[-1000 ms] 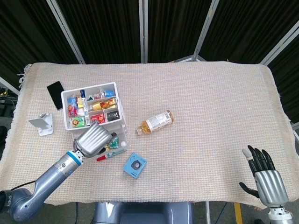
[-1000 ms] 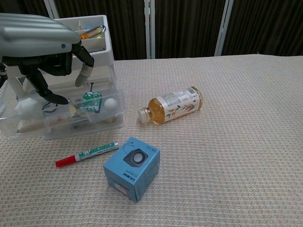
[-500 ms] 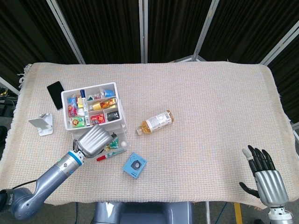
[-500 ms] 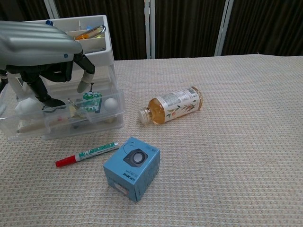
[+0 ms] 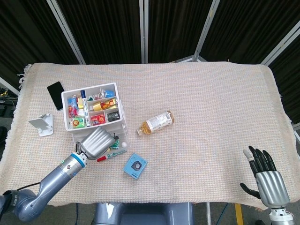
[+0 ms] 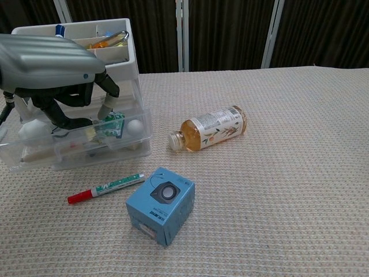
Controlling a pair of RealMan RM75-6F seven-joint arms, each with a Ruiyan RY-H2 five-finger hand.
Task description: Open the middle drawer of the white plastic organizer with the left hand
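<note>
A robot test lab or studio: a table (image 5: 211, 93) draped in beige woven cloth stands before black curtain panels (image 5: 103, 28) with metal frames.

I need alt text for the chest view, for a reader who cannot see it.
The robot's left hand reaches with curled fingers into a pulled-out clear drawer of the white plastic organizer. On the woven cloth nearby lie a red-capped marker, a blue box and a bottle on its side.
</note>
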